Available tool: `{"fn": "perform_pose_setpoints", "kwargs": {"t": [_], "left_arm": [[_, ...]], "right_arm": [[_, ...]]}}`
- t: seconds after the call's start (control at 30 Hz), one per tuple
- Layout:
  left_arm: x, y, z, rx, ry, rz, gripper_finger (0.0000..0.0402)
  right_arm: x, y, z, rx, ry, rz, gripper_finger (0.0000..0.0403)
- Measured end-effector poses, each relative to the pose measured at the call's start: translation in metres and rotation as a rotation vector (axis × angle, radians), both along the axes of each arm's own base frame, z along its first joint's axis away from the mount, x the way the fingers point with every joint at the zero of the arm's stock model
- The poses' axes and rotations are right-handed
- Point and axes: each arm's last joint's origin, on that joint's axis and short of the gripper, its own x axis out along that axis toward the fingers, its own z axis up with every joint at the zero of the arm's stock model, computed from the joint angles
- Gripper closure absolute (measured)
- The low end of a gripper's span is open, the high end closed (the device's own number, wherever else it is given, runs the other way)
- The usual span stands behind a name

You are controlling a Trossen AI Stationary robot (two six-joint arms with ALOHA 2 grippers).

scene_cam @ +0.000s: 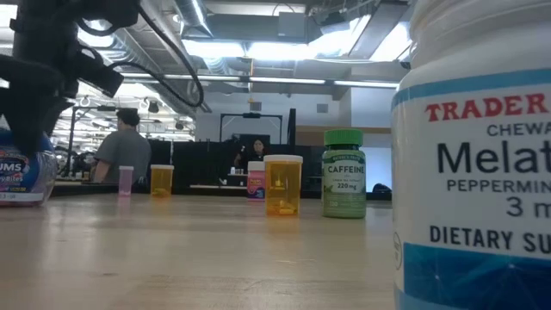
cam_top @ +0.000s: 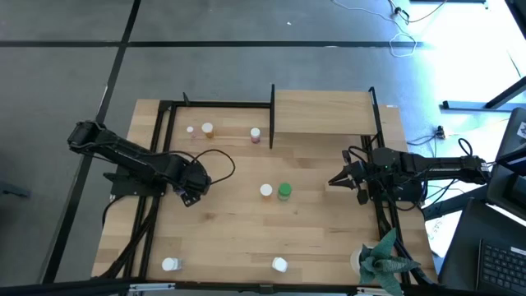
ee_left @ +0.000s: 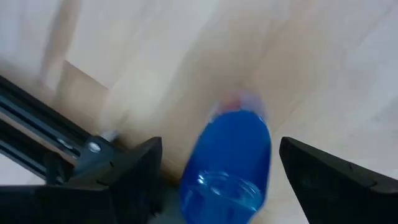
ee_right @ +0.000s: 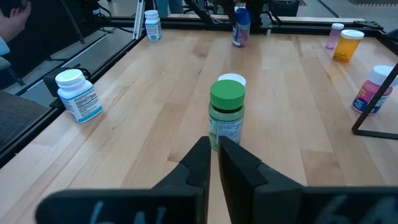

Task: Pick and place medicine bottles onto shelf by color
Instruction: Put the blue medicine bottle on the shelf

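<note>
While unheld, blue bottle [ee_left: 227, 165] sits between left end effector [ee_left: 217, 171] fingers.

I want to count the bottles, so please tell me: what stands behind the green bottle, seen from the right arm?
Behind the green bottle only a white cap shows; the bottle body below that cap is covered.

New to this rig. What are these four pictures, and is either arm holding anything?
Two dark robot arms work at a wooden table. One picture looks straight down, one sits at tabletop height, and two ride on the wrists. The left gripper is open around a blue bottle, seen in its wrist view; whether the fingers touch it I cannot tell. The right gripper is shut and empty, pointing at a green bottle. More small bottles are scattered about, some beside the shelf at the far edge.
</note>
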Motion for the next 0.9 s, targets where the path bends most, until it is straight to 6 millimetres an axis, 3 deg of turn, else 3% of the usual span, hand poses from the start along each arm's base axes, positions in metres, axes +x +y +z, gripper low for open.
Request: {"fn": "perform_pose_setpoints", "kwargs": {"t": [0.6, 0.9], "left_arm": [[-0.005, -0.001, -0.008, -0.025, 0.027, 0.045, 0.0086], [-0.008, 0.0, -0.015, -0.018, 0.03, 0.124, 0.0136]], "right_arm": [[0.0, 0.0, 0.0, 0.001, 0.0, -0.001, 0.0368], [0.0, 0.0, 0.0, 0.0, 0.0, 0.0, 0.0368]]}}
